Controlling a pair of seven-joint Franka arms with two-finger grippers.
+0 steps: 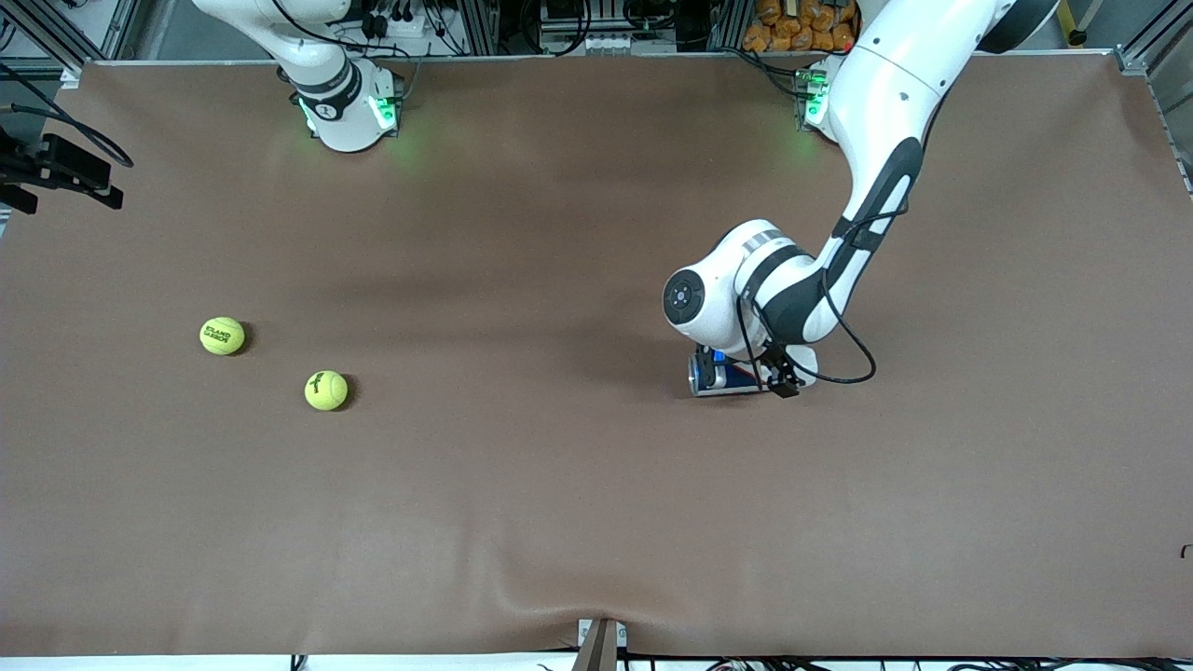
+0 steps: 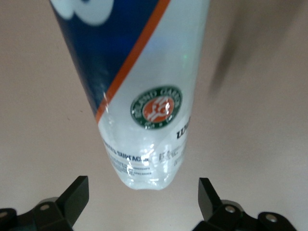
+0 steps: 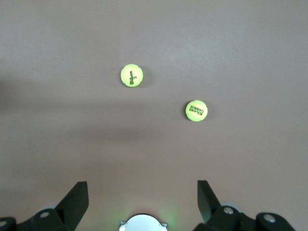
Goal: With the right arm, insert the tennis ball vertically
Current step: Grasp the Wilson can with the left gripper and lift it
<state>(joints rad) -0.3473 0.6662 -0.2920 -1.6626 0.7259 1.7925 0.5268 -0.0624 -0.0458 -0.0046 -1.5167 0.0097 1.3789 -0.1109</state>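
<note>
Two yellow-green tennis balls lie on the brown table toward the right arm's end: one marked Roland Garros [image 1: 222, 335] [image 3: 196, 110] and one marked Wilson [image 1: 326, 390] [image 3: 131, 75], the Wilson one nearer to the front camera. A clear ball can [image 1: 722, 376] [image 2: 144, 96] with a blue, orange and white label lies on its side under the left arm's wrist. My left gripper [image 2: 143, 190] is open just off the can's closed end, its fingers clear of it. My right gripper [image 3: 142, 192] is open and empty, high over the table near its own base, at the left edge of the front view.
The right arm's base [image 1: 345, 112] and the left arm's base [image 1: 815, 98] glow green along the table's edge farthest from the front camera. My black right gripper juts in at the right arm's end. A bracket [image 1: 601, 643] sits at the near edge.
</note>
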